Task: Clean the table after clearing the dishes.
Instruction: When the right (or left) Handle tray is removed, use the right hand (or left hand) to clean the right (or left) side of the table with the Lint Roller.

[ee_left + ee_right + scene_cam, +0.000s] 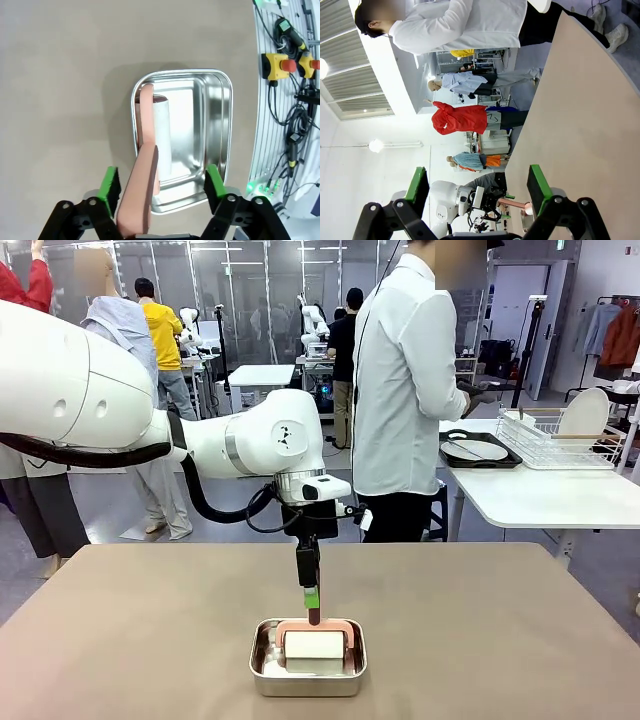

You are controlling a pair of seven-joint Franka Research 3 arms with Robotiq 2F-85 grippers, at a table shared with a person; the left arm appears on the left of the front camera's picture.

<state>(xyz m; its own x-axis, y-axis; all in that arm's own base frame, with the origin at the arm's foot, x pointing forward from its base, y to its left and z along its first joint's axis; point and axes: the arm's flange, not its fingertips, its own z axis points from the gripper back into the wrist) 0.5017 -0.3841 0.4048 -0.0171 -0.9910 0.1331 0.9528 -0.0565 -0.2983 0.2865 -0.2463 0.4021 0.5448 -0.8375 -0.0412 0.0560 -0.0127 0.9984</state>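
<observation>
The taupe table (520, 640) carries a small steel pan (262, 672) near its front middle. In the pan lies a white roller (316, 644) with a pink handle (318, 624). My left gripper (313, 612) points straight down over the pan. In the left wrist view the left gripper (164, 184) is open, and the pink handle (142, 185) rises between its green pads, closer to one of them. The dishes stand on a white side table: a white plate on a dark tray (478, 450) and another plate (585, 412) in a wire rack. My right gripper (477, 190) is open and holds nothing.
A person in a white shirt (400, 390) stands at the table's far edge, turned toward the white side table (540, 495) with the wire rack (550, 440). Yellow emergency-stop boxes and cables (280, 65) lie beyond the table's near edge.
</observation>
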